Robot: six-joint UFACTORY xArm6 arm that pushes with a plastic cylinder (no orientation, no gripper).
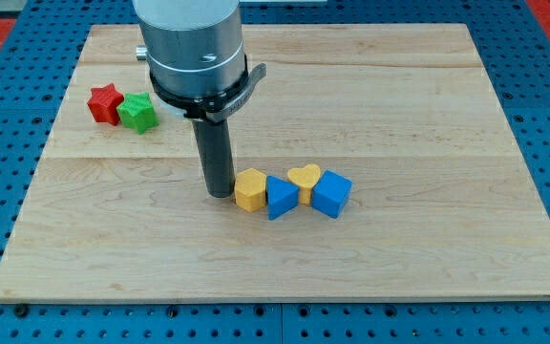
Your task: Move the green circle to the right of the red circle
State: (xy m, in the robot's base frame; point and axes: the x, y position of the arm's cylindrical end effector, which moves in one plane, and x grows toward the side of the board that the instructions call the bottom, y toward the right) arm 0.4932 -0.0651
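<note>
Camera view, my tip (220,194) apparently touching yellow hexagon block (249,189), no gripper fitted.

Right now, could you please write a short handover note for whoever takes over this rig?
No claw: my tip is on the board, close against the left side of the yellow block, which heads a row with the blue block, yellow heart and blue cube.
Red star and green star sit together at the view's upper left.
No red or green circle shows.
Nothing done; confirm targets.
</note>
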